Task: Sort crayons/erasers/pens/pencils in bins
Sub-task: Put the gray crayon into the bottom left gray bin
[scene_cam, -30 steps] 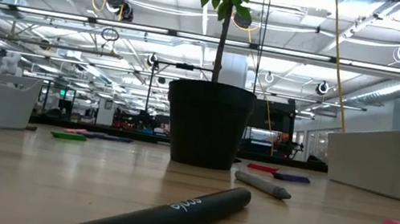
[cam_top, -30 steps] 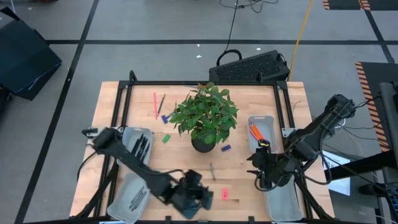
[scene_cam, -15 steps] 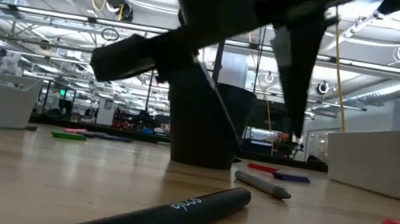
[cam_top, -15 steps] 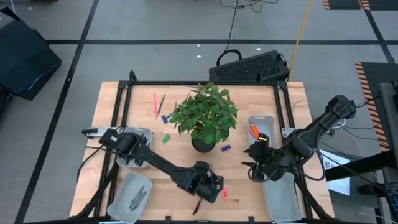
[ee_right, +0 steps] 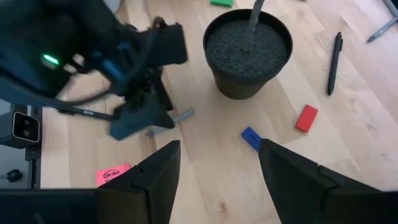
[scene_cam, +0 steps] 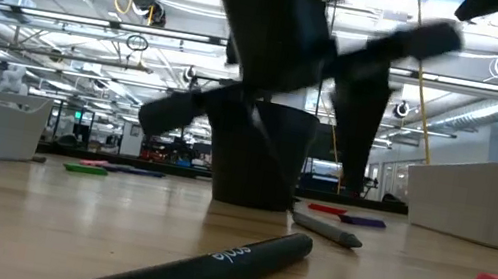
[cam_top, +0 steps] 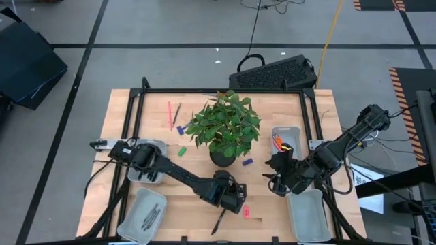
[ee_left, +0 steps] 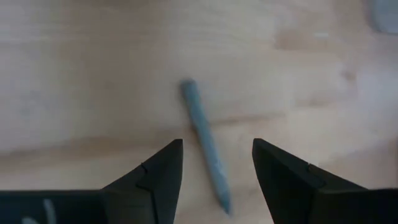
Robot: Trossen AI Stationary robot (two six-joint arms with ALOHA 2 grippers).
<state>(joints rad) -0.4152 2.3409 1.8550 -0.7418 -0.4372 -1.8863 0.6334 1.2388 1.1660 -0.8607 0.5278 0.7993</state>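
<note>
Four bins (cam_top: 142, 216): two at the left of the high view, two at the right. One plant (cam_top: 225, 126) in the middle.

Five erasers: blue (cam_top: 180, 129), green (cam_top: 182, 152), purple (cam_top: 247, 162) and pink (cam_top: 246, 211) from above, plus a red one (ee_right: 306, 118) in the right wrist view.

Three pens (cam_top: 218, 221) lie loose, lower centre, upper left and behind the plant. Two grey sticks (ee_left: 205, 143).

One loose pencil (cam_top: 169, 114), upper left. More fill the upper right bin, too bunched to count.
</note>
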